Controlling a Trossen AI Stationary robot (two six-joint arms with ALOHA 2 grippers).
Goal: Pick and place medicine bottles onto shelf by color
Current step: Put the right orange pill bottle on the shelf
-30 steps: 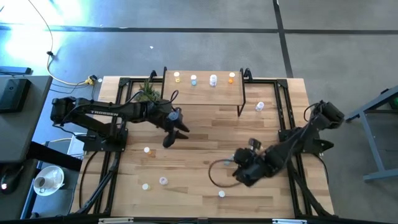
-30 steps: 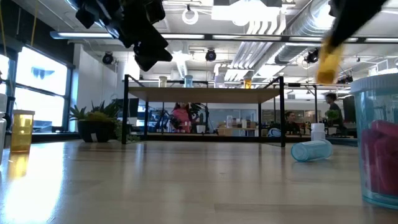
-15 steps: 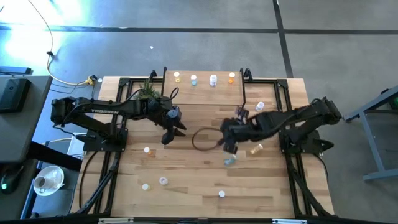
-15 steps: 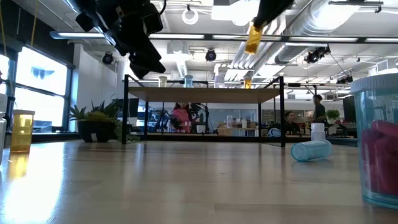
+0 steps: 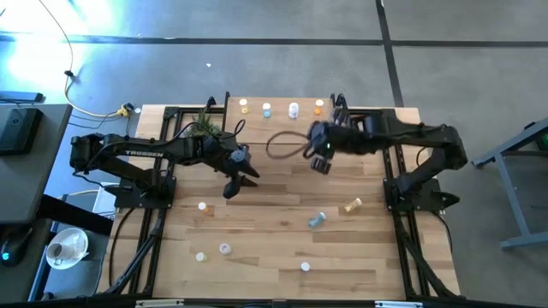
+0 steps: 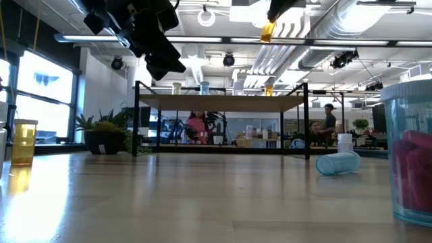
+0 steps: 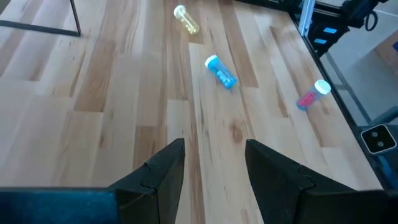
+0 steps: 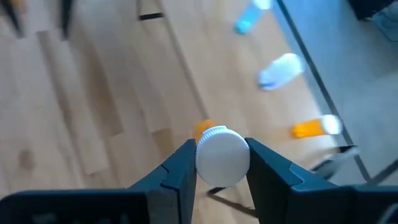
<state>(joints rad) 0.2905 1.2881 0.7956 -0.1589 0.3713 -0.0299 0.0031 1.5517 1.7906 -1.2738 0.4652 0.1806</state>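
Right arm: stretched from its base at the right edge of the high view toward the upper centre, forearm lying nearly level across the table.
Right gripper (image 5: 323, 159): held above the table just in front of the shelf's right half; its fingers are clamped on an orange bottle (image 8: 222, 155), white cap facing the wrist camera.
Orange bottle in low view: seen high in the upper centre of the frame (image 6: 268, 30), above the shelf top.
Left arm: extended from the left side of the high view toward the centre, elbow bent, wrist angled down.
Left gripper (image 5: 235, 182): raised over bare planks left of centre; its fingers (image 7: 163, 175) are spread apart with nothing between them.
Shelf (image 5: 282, 128): at the upper centre of the high view, four bottles lined along its far edge.
Loose bottles: a yellow one (image 5: 351, 205) and a blue one (image 5: 316, 220) lie right of centre on the wooden table (image 5: 274, 248); others are scattered at lower left.
Potted plant (image 5: 204, 127): just left of the shelf.
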